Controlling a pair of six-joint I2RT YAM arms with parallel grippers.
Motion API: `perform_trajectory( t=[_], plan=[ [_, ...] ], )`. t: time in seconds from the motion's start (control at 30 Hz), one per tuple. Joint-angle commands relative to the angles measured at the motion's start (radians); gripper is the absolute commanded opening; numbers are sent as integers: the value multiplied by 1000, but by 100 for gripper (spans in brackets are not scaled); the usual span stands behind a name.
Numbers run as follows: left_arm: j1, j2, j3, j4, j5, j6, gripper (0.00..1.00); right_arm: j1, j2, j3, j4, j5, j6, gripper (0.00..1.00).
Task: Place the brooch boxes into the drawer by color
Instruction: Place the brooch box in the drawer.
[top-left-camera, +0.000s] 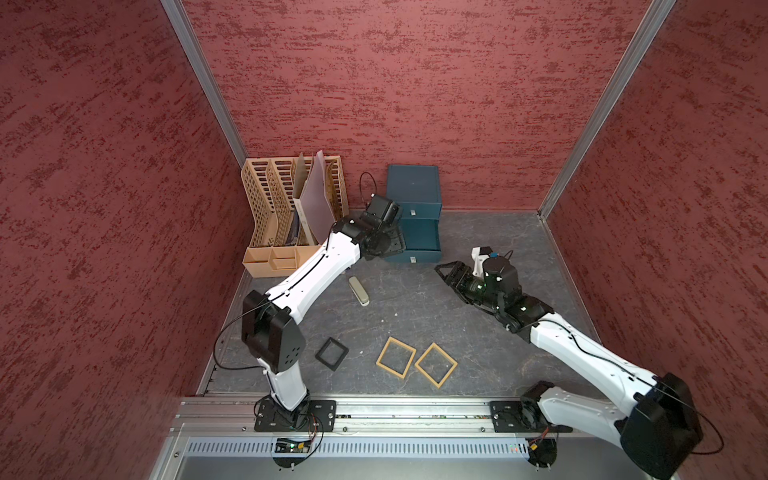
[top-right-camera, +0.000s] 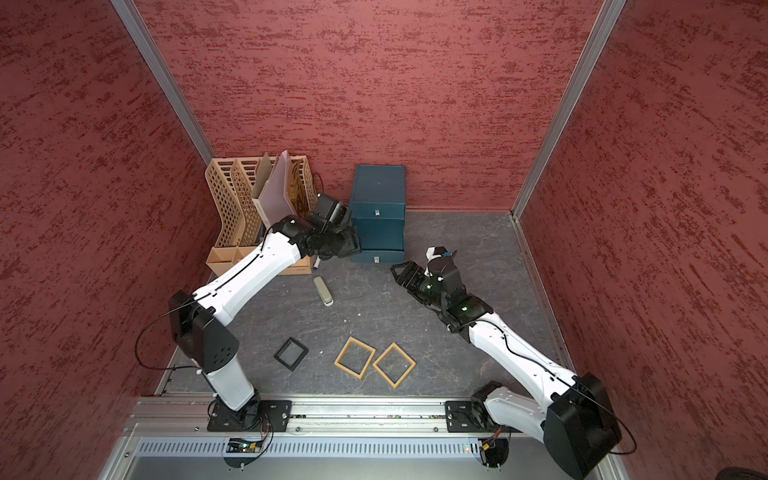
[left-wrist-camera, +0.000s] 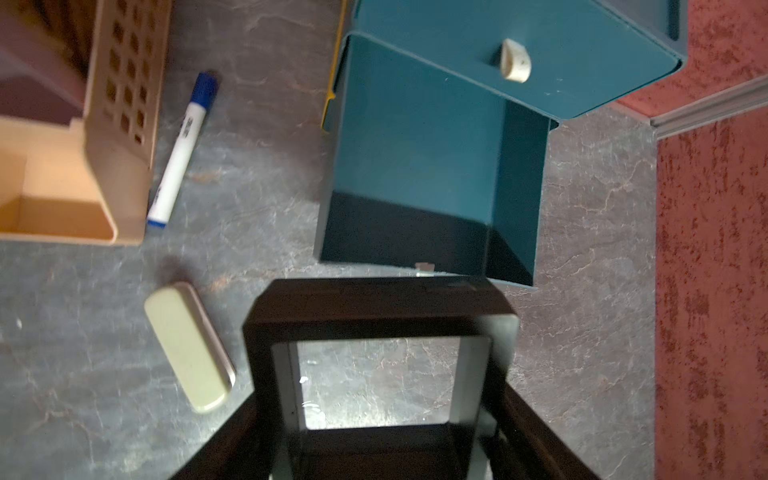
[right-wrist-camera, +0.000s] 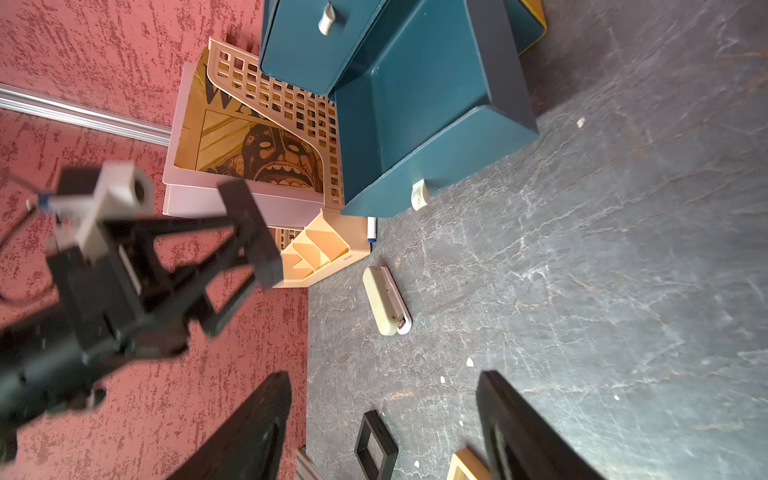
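Nearest the rail, a black box (top-left-camera: 331, 353), a tan box (top-left-camera: 396, 357) and a second tan box (top-left-camera: 436, 365) just beside it lie flat on the table (top-left-camera: 478, 332), not yet sorted.

Farther in, the right claw (right-wrist-camera: 384, 378) hangs above the table, jaws apart and empty, its arm stretched low toward the chest.

Farther again, the left arm reaches forward with its wrist bent down. The left claw (top-left-camera: 388, 245) is clamped on the second black box (left-wrist-camera: 374, 307), just in front of the pulled-out middle drawer (top-left-camera: 419, 235) of the teal chest (top-left-camera: 413, 187).

Step in hand: delivery of this black box. The next move likely calls for a short advance over the drawer's front wall, then release.
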Motion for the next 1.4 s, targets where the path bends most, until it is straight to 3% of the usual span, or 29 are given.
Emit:
perform_trajectory(
  t=[0.0, 0.33, 0.73, 0.87, 1.27, 1.37],
  plan=[
    [11, 106, 140, -47, 74, 211, 58, 6, -22, 5, -30, 31, -27, 76],
    [45, 335, 422, -115, 90, 272, 55, 6, -27, 17, -42, 31, -33, 76],
    [28, 446, 510, -143, 41, 250, 56, 6, -30, 12, -39, 30, -30, 76],
    [22, 493, 567, -201, -22, 238, 56, 6, -29, 6, -33, 29, -25, 76],
    [21, 538, 571, -206, -55, 206, 57, 5, -34, 2, -36, 32, -25, 76],
    [21, 541, 571, -211, -61, 204, 62, 6, -31, 3, -35, 31, -25, 76]
  ],
)
